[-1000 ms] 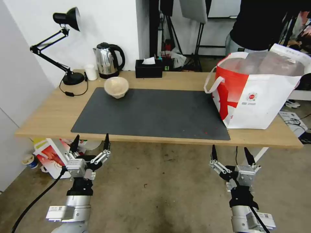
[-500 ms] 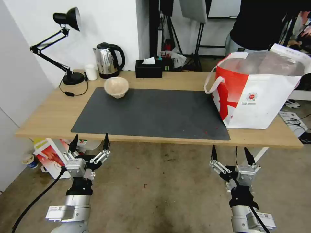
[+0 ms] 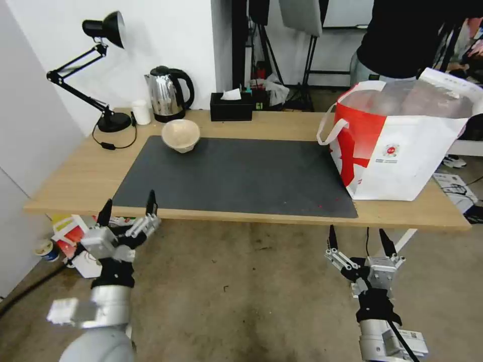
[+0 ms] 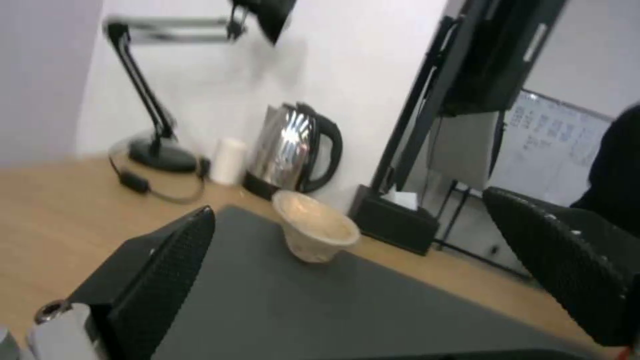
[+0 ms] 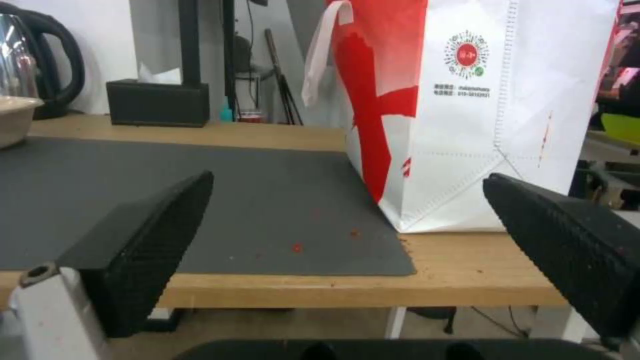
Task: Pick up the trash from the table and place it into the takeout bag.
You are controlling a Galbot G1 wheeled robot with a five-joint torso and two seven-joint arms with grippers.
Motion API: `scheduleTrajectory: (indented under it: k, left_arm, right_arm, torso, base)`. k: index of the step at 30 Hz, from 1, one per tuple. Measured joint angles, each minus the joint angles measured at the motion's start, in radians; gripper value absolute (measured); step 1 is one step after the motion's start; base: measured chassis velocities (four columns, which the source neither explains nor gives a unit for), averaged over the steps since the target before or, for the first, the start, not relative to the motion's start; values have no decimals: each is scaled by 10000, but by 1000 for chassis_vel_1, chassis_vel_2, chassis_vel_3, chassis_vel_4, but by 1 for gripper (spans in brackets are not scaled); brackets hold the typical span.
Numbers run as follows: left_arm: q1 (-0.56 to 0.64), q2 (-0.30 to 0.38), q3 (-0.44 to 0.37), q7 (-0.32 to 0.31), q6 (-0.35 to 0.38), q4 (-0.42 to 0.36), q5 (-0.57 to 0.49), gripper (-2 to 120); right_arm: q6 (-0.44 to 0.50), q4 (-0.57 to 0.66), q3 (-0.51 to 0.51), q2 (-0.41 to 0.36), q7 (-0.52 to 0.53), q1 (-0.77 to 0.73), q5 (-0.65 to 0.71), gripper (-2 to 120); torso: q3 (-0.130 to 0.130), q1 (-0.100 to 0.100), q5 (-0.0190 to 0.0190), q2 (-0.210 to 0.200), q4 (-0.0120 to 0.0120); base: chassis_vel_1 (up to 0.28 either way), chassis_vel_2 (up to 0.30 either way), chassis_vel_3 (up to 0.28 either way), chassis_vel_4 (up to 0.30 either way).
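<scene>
Left gripper: fingers spread wide, holding nothing, at the table's near left edge. Beige pulp bowl: round, speckled, upright on the far left corner of the dark grey mat. Right gripper: equally wide, unladen, below the near edge. White-and-red takeout bag: loop handles, round red logo, upright at the right end.

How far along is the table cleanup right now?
Left to do: one beige pulp bowl sits on the mat, apart from the takeout bag. Nothing in hand: left gripper open near the table edge, right gripper open below it.
</scene>
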Motion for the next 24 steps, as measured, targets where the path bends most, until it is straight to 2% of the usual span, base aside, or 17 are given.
scheduleTrajectory:
  k: [3,4,8,9,11,13,14,16,17,20,21,24]
  left_arm:
    - [-1068,696,-287,-913,553,-336,-2515,100]
    - [-1068,696,-287,-913,553,-336,-2515,100]
    - [-2742,1304,-364,-2363,1222,-355,-5156,100]
    - [-2742,1304,-364,-2363,1222,-355,-5156,100]
    - [-3645,1426,-389,-3078,1820,-77,-6565,100]
    - [-4378,1463,-468,-3325,2219,216,-7710,100]
    - [-4378,1463,-468,-3325,2219,216,-7710,100]
    - [-5106,1456,-469,-3732,2620,493,-8740,100]
    - [-5106,1456,-469,-3732,2620,493,-8740,100]
    - [-6248,1330,-363,-4488,3219,1237,-10038,100]
    - [-6248,1330,-363,-4488,3219,1237,-10038,100]
    - [-7047,1245,-261,-4898,3654,1873,-10898,100]
  right_arm:
    - [0,0,0,0,0,1,0,100]
    - [0,0,0,0,0,1,0,100]
    - [0,1,0,0,0,0,0,100]
    - [0,1,0,0,0,0,0,100]
    - [0,1,0,0,0,0,0,100]
    - [0,1,0,0,0,1,0,100]
    - [0,1,0,0,0,1,0,100]
    - [1,0,1,0,0,1,0,100]
    - [1,0,1,0,0,1,0,100]
    - [0,0,0,0,0,0,0,100]
    - [0,0,0,0,0,0,0,100]
    - [1,0,0,0,0,0,0,100]
  torso:
    - [0,1,0,0,-1]
    - [0,1,0,0,-1]
    - [0,1,5,1,-1]
    - [0,1,5,1,-1]
    - [1,1,-4,0,-1]
    - [1,3,4,0,0]
    - [1,3,4,0,0]
    - [0,3,2,0,0]
    - [0,3,2,0,0]
    - [1,3,1,0,0]
    - [1,3,1,0,0]
    - [1,3,4,0,0]
  base:
    - [0,0,0,0]
    - [0,0,0,0]
    - [0,0,0,0]
    - [0,0,0,0]
    - [0,0,0,0]
    - [0,0,0,0]
    - [0,0,0,0]
    - [0,0,0,0]
    - [0,0,0,0]
    - [0,0,0,0]
    - [0,0,0,0]
    - [0,0,0,0]
